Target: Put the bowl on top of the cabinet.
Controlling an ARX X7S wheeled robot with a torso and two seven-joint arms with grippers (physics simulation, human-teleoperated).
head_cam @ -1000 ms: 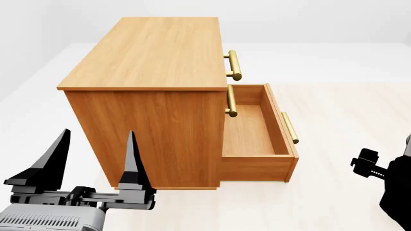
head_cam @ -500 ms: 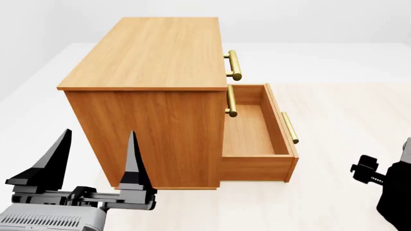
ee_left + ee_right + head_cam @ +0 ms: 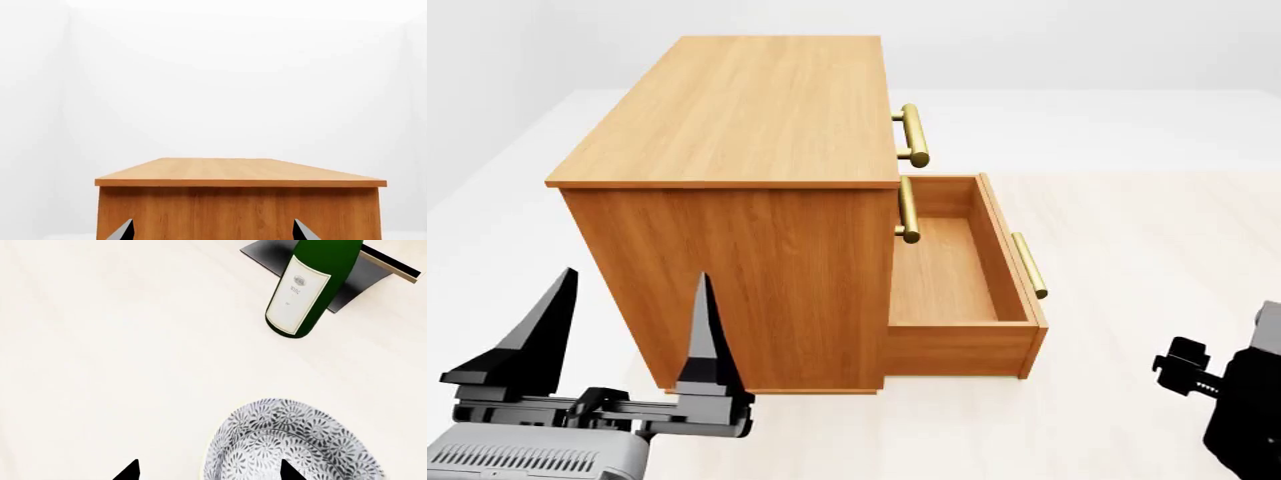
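The patterned bowl (image 3: 293, 442) sits on the floor directly beneath the right gripper (image 3: 208, 471), whose fingers are spread and apparently empty, well away from the cabinet (image 3: 747, 200).

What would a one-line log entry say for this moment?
bowl: on floor, ungrasped | right gripper: open above it | left gripper: open, empty | cabinet: top bare

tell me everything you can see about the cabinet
The cabinet is a boxy orange-brown wooden chest with a flat, bare top and brass bar handles on its drawers. It stands upright on the pale floor. Its bottom drawer is pulled open and looks empty. Nothing touches it; the left gripper hangs open near its side.
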